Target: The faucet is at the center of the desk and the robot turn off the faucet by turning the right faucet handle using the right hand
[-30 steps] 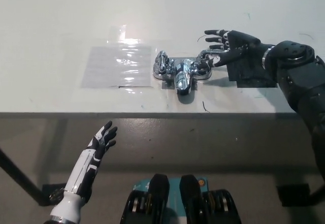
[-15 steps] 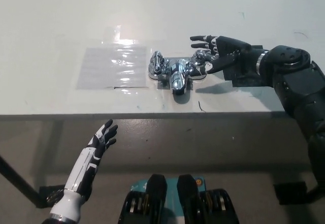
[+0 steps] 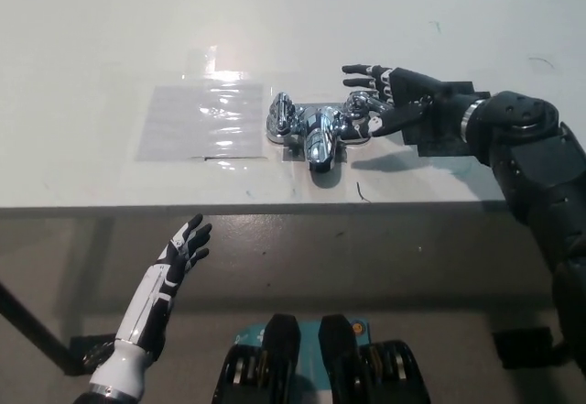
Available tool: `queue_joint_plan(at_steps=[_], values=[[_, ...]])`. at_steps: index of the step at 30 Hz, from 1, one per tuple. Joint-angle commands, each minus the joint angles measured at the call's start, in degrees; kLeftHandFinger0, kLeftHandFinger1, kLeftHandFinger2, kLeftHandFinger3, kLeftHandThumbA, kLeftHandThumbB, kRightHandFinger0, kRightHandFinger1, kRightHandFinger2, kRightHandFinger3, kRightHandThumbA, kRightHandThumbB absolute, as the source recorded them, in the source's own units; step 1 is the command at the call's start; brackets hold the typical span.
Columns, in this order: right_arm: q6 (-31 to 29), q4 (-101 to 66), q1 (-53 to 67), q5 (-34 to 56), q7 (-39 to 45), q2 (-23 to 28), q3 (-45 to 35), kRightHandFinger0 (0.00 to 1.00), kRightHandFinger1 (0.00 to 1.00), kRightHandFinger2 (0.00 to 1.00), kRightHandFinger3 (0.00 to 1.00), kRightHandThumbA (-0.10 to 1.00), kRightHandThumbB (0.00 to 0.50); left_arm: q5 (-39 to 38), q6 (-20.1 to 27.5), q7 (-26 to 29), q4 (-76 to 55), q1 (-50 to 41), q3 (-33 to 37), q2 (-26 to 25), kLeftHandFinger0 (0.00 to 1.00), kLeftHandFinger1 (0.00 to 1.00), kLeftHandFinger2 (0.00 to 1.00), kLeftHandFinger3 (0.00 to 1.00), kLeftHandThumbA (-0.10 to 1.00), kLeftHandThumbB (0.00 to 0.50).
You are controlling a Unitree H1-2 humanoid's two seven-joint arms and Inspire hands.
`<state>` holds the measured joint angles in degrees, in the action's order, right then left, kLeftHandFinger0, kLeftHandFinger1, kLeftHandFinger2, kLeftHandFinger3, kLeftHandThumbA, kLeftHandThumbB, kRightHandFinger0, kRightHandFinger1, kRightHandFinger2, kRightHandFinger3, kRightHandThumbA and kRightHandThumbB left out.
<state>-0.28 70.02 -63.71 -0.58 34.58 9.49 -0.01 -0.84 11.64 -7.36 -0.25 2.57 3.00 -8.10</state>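
Observation:
A chrome faucet stands at the middle of the white desk, its spout pointing toward me. It has a left handle and a right handle. My black right hand reaches in from the right and hovers at the right handle, fingers spread and open, with the fingertips just beyond and above the handle. Whether it touches the handle is unclear. My white left hand rests open below the desk's front edge at the lower left.
A clear plastic sheet lies flat on the desk left of the faucet. A dark square patch lies under my right wrist. The desk's front edge runs across the picture's middle, with floor below.
The camera shifted slightly over the second. My right hand has moved left toward the faucet's right handle and now sits over it. The left hand has stayed put.

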Motion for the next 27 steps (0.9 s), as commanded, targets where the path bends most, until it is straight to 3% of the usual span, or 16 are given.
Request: queue_joint_plan(at_steps=[1,5,7,10,14,17,20,24,27], values=[[-4.6,-3.0,0.22,3.89,-3.97,-6.92,-2.28,1.0,1.0,1.0,1.0,1.0,0.35,-0.02,1.81,-0.51,-1.13,0.55,-0.16,-0.54,1.0,1.0,1.0,1.0,0.99,0.311],[-9.76,-3.77,1.84,2.08,-13.23,-9.41,-3.64,1.0,1.0,1.0,1.0,1.0,0.345,0.34,1.83,-0.27,-1.47,0.13,-0.2,-0.49,1.0,1.0,1.0,1.0,0.99,0.319],[-12.31,-3.82,2.1,0.18,-21.77,-11.11,-3.7,1.0,1.0,1.0,1.0,1.0,0.351,0.42,2.34,-0.19,-1.07,0.1,-0.26,-0.53,1.0,1.0,1.0,1.0,0.99,0.309],[-11.84,-4.12,1.61,-1.72,-28.58,-12.05,-3.03,1.0,1.0,1.0,1.0,1.0,0.369,0.24,2.21,-0.36,-1.1,0.12,-0.24,-0.61,1.0,1.0,1.0,1.0,0.99,0.311],[-8.22,-9.12,1.72,-4.12,-38.66,-14.52,-3.08,1.0,1.0,1.0,1.0,1.0,0.298,0.33,1.97,-0.29,-1.4,0.05,-0.24,-0.58,1.0,1.0,1.0,1.0,1.0,0.314],[-9.64,-11.9,2.0,-5.73,-45.91,-16.63,-3.55,1.0,1.0,1.0,1.0,1.0,0.241,0.11,1.59,-0.46,-1.7,0.01,-0.17,-0.58,1.0,1.0,1.0,1.0,0.99,0.309],[-9.67,-12.96,1.66,-7.78,-52.73,-18.12,-3.36,1.0,1.0,1.0,1.0,1.0,0.228,0.37,1.69,-0.49,-1.67,0.27,-0.11,-0.71,1.0,1.0,1.0,1.0,0.99,0.309],[-8.9,-13.28,0.64,-10.44,-61.6,-20.23,-3.03,1.0,1.0,1.0,1.0,1.0,0.149,0.4,1.17,-0.51,-1.95,0.44,-0.24,-0.95,1.0,1.0,1.0,1.0,1.0,0.323],[-7.41,-14.04,0.19,-11.26,-65.94,-21.4,-3.38,1.0,1.0,1.0,1.0,1.0,0.122,0.57,1.08,-0.57,-2.03,0.48,-0.24,-1.16,1.0,1.0,1.0,1.0,1.0,0.329]])
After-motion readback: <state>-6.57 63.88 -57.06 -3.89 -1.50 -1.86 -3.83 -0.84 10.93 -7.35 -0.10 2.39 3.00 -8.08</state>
